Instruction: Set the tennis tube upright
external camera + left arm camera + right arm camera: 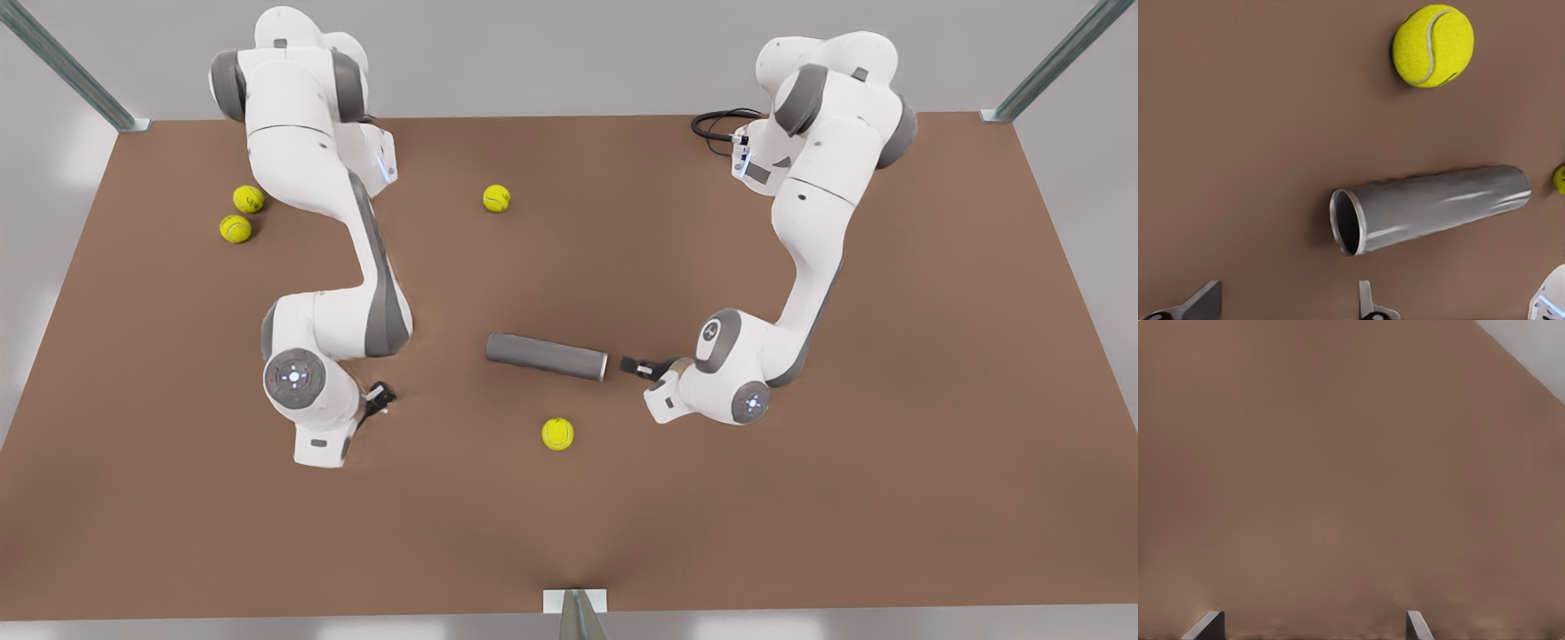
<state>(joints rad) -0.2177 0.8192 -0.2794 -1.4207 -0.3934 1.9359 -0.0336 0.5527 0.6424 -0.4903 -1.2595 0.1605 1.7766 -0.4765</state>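
The tennis tube [546,356] is a grey cylinder lying on its side near the middle of the brown table [800,498]. Its silver-rimmed open end points to the front view's right. My left gripper [635,365] is on the arm at the front view's right, low over the table, a short gap from that rim and not touching it. In the left wrist view the tennis tube [1431,209] lies just past my open left gripper [1285,310]. My right gripper [380,397], at the front view's left, waits apart from the tube. The right wrist view shows this right gripper [1313,628] open over bare table.
One yellow tennis ball [557,433] lies just in front of the tube, close to my left gripper, and is large in the left wrist view [1433,45]. Another ball [496,198] sits at the back middle. Two balls [241,213] lie at the back left. A black cable [716,124] coils at the back right.
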